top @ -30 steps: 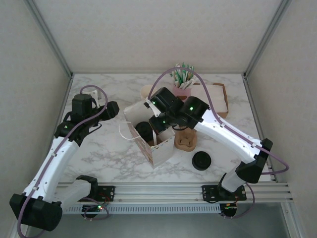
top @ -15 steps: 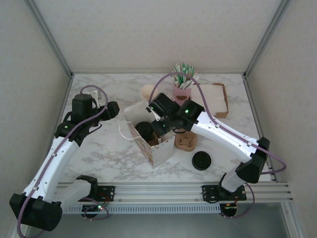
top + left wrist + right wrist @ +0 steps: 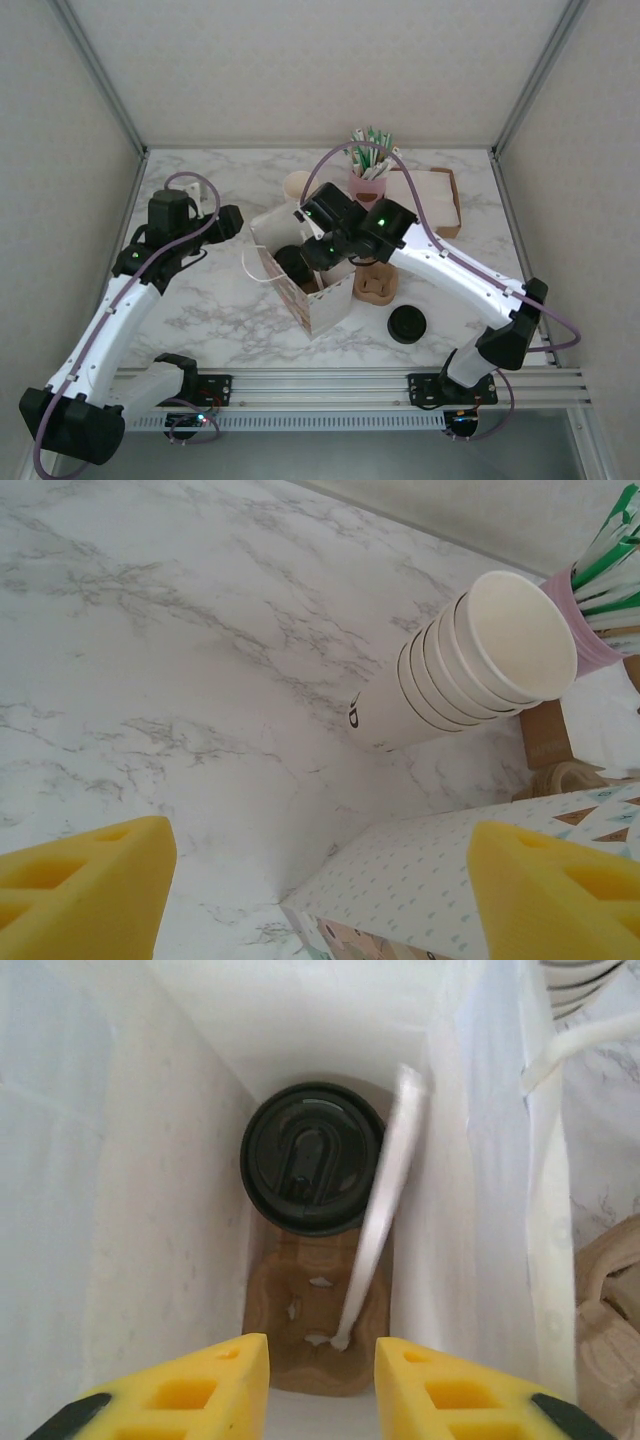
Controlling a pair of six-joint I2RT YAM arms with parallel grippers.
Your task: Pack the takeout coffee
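Note:
The takeout coffee [image 3: 313, 1157], a cup under a round black lid, stands inside the open paper bag [image 3: 325, 305], seated in the far slot of a brown cardboard carrier [image 3: 305, 1345]. From above, its lid [image 3: 291, 262] shows through the bag's mouth. A white wrapped stick [image 3: 385, 1200] leans free against the bag's right wall, its tip in the carrier. My right gripper [image 3: 322, 1380] hangs over the bag's mouth [image 3: 312, 258], open with nothing between its yellow fingers. My left gripper [image 3: 320, 900] is open beside the bag's outer left wall [image 3: 470, 880], holding nothing.
A stack of cream paper cups [image 3: 470, 665] lies behind the bag. A pink holder of green-and-white sticks [image 3: 368, 165] and a cardboard tray [image 3: 452, 200] stand at the back. A second brown carrier [image 3: 377, 285] and a loose black lid [image 3: 408, 324] lie right of the bag.
My right gripper dipped left over the bag's mouth, then its jaws parted. The left arm has barely moved.

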